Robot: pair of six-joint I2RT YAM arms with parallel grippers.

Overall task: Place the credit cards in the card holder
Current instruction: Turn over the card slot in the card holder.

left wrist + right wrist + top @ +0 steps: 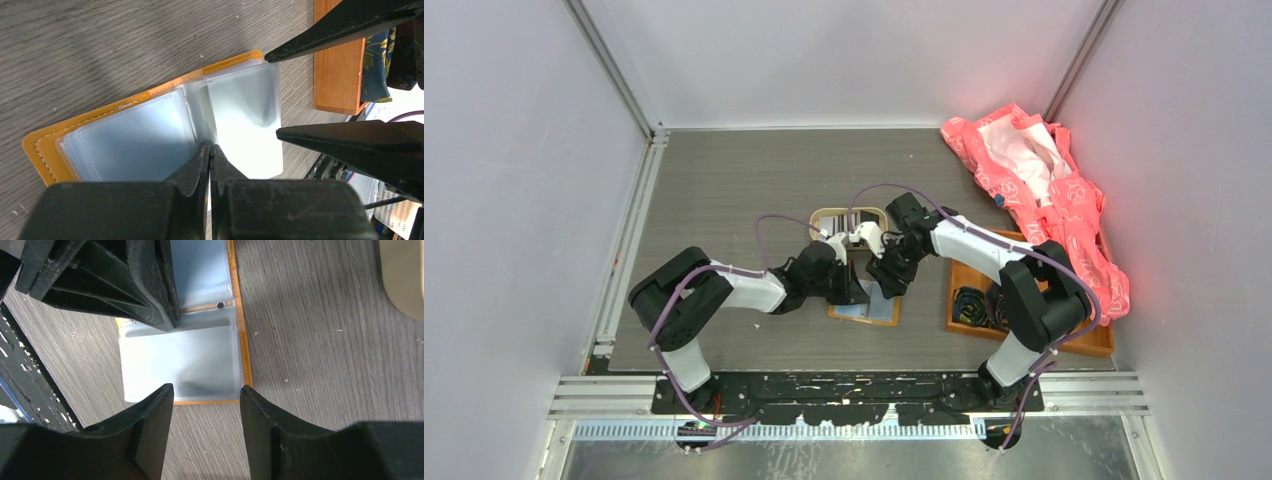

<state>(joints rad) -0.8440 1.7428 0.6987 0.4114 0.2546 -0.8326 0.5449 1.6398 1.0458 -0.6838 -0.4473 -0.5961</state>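
The card holder lies open on the tabletop, clear sleeves up, near the wooden tray. The left tool is closed, tips set at its middle fold. The right tool hangs part open and empty above one sleeve's edge.

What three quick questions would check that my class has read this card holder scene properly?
1. Fill in: the card holder has a cover coloured ____.
2. True or false: the card holder lies closed.
3. The left gripper is shut. The right gripper is: A) shut B) open.
Key: 1 orange; 2 false; 3 B.
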